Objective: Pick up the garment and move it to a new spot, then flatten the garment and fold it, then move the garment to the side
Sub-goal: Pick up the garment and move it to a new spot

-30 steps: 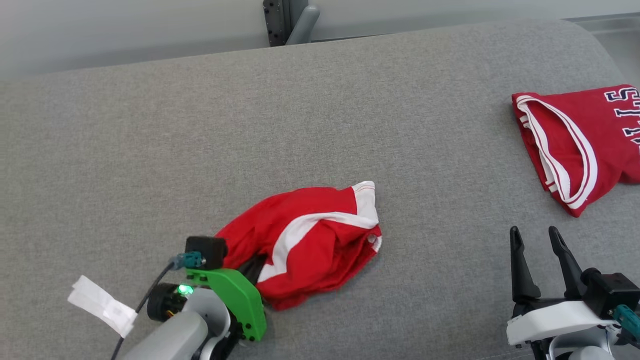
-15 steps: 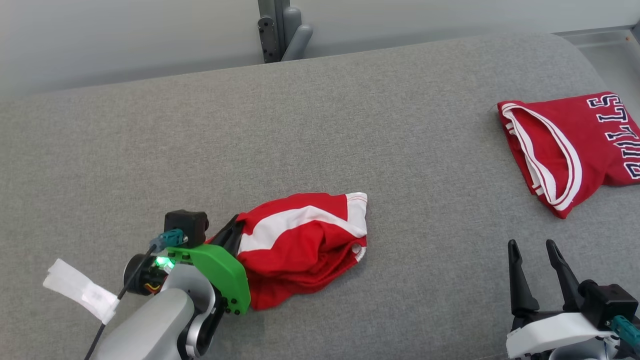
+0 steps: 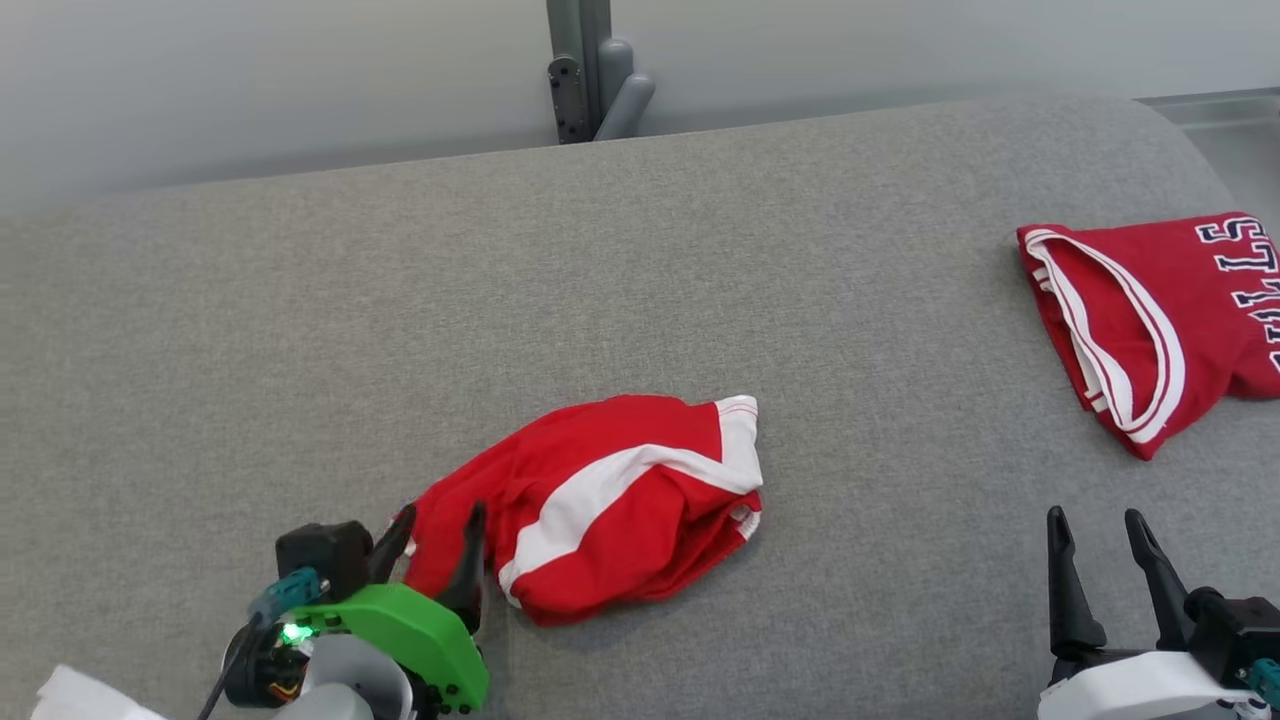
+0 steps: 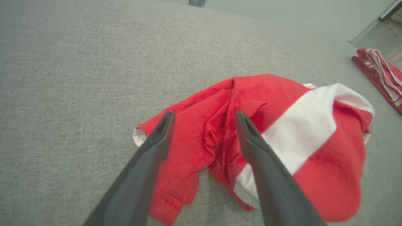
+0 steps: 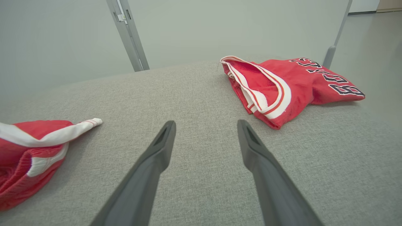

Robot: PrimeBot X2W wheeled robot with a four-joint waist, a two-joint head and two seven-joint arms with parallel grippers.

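Observation:
The garment (image 3: pixel 620 500) is a crumpled red piece with a broad white stripe, lying in a heap at the middle front of the grey padded surface (image 3: pixel 700 280). My left gripper (image 3: pixel 440 515) stands open at the heap's left end, one dark finger on each side of a red fold. In the left wrist view the garment (image 4: pixel 282 125) lies loose under the spread left gripper (image 4: pixel 204 116), and nothing is pinched. My right gripper (image 3: pixel 1095 520) is open at the lower right, over bare surface. The right wrist view shows the right gripper (image 5: pixel 205 124) with the garment (image 5: pixel 28 150) far to its left.
A second red jersey (image 3: pixel 1150 310) with white trim and dark letters lies at the far right, near the surface's rounded edge; the right wrist view shows this jersey (image 5: pixel 282 84) too. A grey post (image 3: pixel 590 70) rises behind the back edge. A white tape tag on the left arm's cable shows at the lower left.
My left gripper has opened and let go of the garment, which has settled on the surface. The left arm drew back toward the lower left. The head camera shifted slightly.

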